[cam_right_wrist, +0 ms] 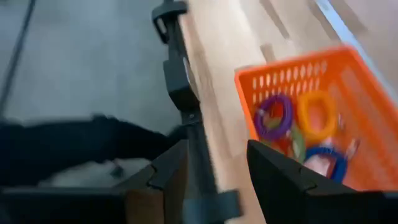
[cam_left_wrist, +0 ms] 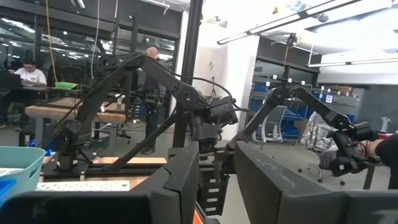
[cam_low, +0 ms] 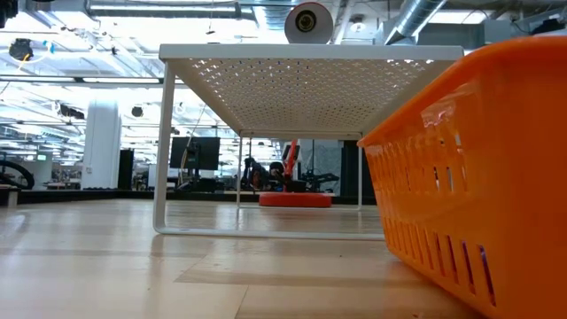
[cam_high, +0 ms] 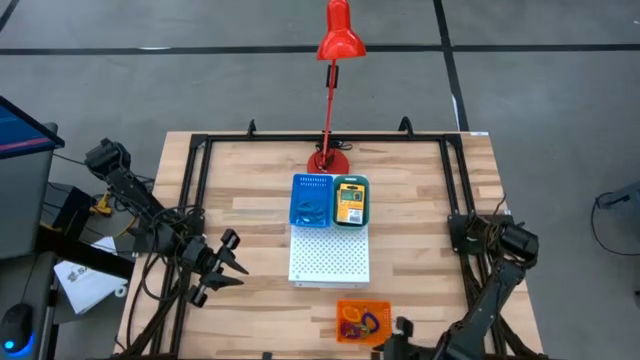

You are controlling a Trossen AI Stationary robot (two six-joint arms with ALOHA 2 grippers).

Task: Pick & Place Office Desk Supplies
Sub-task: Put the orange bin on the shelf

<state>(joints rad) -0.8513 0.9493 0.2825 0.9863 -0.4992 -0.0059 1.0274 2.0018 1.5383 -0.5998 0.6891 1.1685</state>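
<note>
The right gripper (cam_right_wrist: 214, 171) hangs at the table's (cam_high: 420, 290) near edge beside the orange tray (cam_high: 360, 322), fingers parted, holding nothing. The tray holds purple, yellow and blue loops (cam_right_wrist: 273, 117). The left gripper (cam_high: 232, 262) waits left of the board (cam_high: 330, 258), fingers parted, holding nothing.

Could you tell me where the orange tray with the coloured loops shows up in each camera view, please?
High view: orange tray near the table's front edge, in front of the white perforated board.
Low view: large at the right.
Left wrist view: a sliver at the bottom centre.
Right wrist view: upper right, loops inside.
Shared landmark: the white perforated board, also in the low view.
</note>
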